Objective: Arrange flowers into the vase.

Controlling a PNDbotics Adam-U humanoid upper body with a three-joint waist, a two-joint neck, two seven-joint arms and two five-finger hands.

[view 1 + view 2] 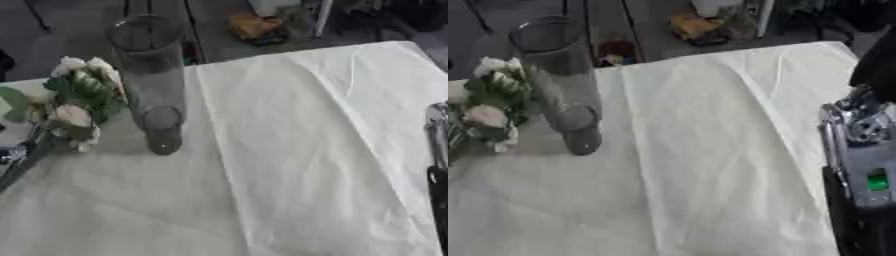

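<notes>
Although the stems run out of view at the lower left, a bunch of artificial flowers with white and pale pink heads and green leaves [77,102] is seen lying on the cream tablecloth [297,150], heads pointing toward the far edge. It is judged light and soft: petals and leaves would crush or shed if squeezed, so hold is best taken on the dark stems [26,155], which look thin and fairly stiff. Just beside the bunch stands a tall clear glass cylinder vase [150,80], upright, empty as far as can be told. It is judged heavy for its size, smooth, slippery and breakable, and tall enough to tip if knocked near the rim.

Well apart from both, across the cloth, part of the right arm [866,175] is recorded at the right edge: silver housing with a green light. Its hand is only partly shown, so the finger state cannot be told. The left hand is made out at the far left edge of the left eye view, at the flower stems.
</notes>
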